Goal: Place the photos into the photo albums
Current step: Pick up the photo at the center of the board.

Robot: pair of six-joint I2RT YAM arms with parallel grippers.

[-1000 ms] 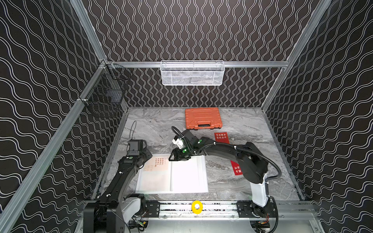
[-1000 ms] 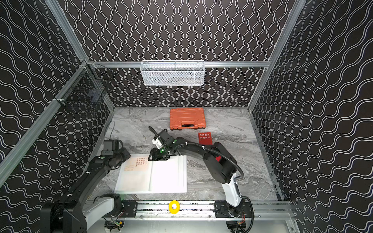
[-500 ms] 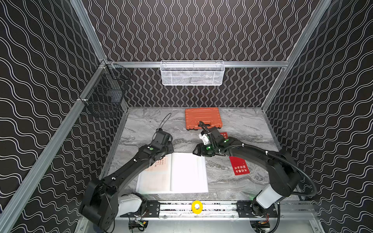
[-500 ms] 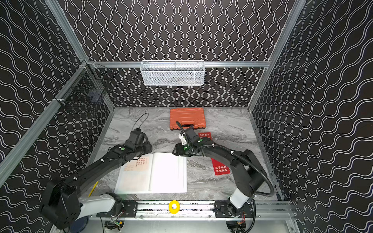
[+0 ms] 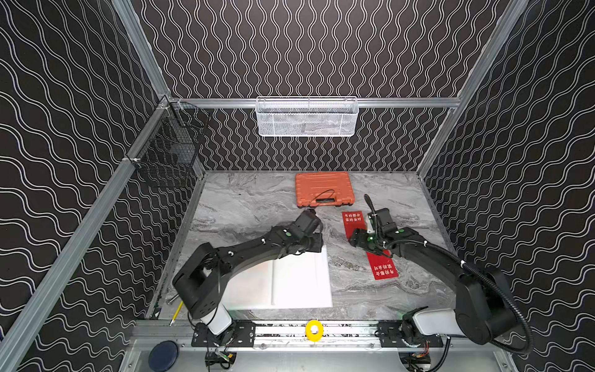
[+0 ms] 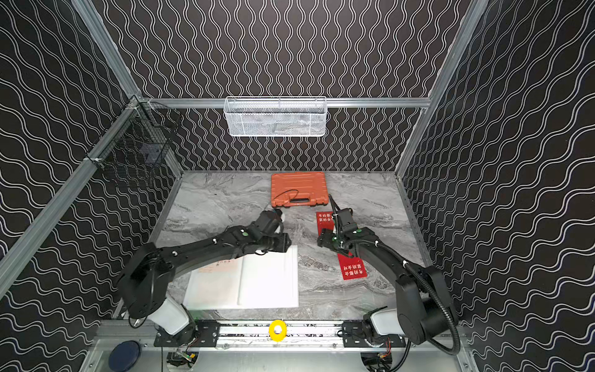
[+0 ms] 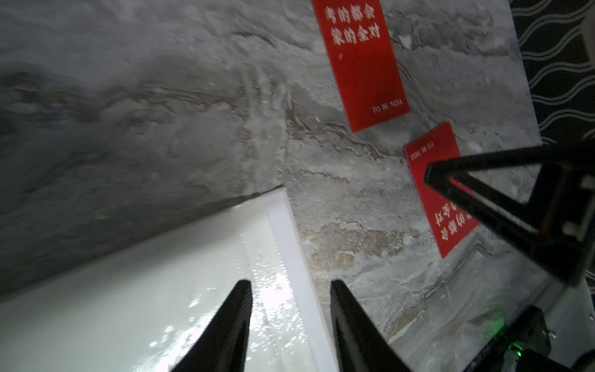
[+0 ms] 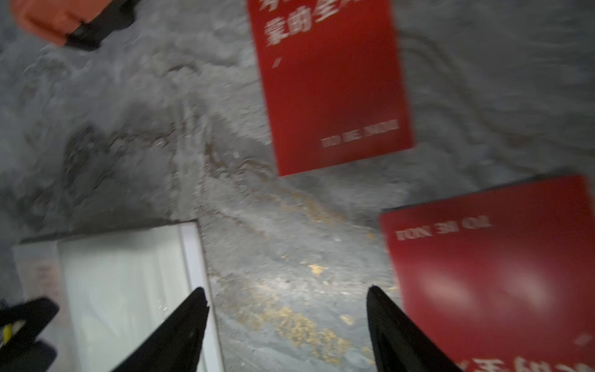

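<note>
I read this as partway through, with at least two cards left to file. The album [image 5: 299, 280] lies open and flat on the table [image 5: 257, 206], close to the arms' base rail, white pages up. On its left-hand page I can make out a cream card [image 6: 222, 265], mostly hidden under the left arm, so I count that one as in (whether more cards sit there, or between other pages, I cannot tell). Two red cards lie outside the book on the bare marble to its right. The far red card [image 5: 352, 220] is just in front of the orange case [image 5: 323, 188], and the near red card [image 5: 383, 270] is closer to the base rail. Neither touches the book or the other card.

The left gripper [image 7: 289, 283] hangs over the album's far right corner, jaws parted with nothing between them. One finger is above the page and one is above the table beside it; I cannot tell whether either touches. The right gripper [image 8: 287, 290] is spread wide and empty over the bare strip between the album and the reds, with the near red card just beside one finger. I judge the next job to be lifting one of the reds, and thin card lying flat on stone may be hard to get under.
</note>
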